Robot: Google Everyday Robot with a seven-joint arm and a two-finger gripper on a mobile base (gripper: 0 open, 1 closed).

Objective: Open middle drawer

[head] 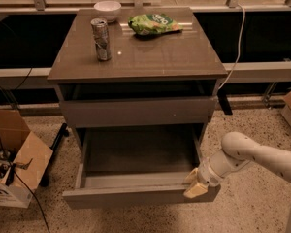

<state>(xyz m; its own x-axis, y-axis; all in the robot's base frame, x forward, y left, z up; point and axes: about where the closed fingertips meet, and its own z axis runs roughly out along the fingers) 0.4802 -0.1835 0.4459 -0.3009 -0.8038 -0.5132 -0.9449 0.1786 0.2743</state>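
Observation:
The taupe-grey cabinet has a closed flat drawer front under its top. Below it, the middle drawer is pulled far out toward me, and its inside is bare. My gripper is at the right end of that drawer's front, touching its top edge. The white arm comes in from the right.
A dented can, a white bowl and a green snack bag sit on the cabinet top. An open cardboard box with cables stands on the floor at the left. A white cable hangs at the right.

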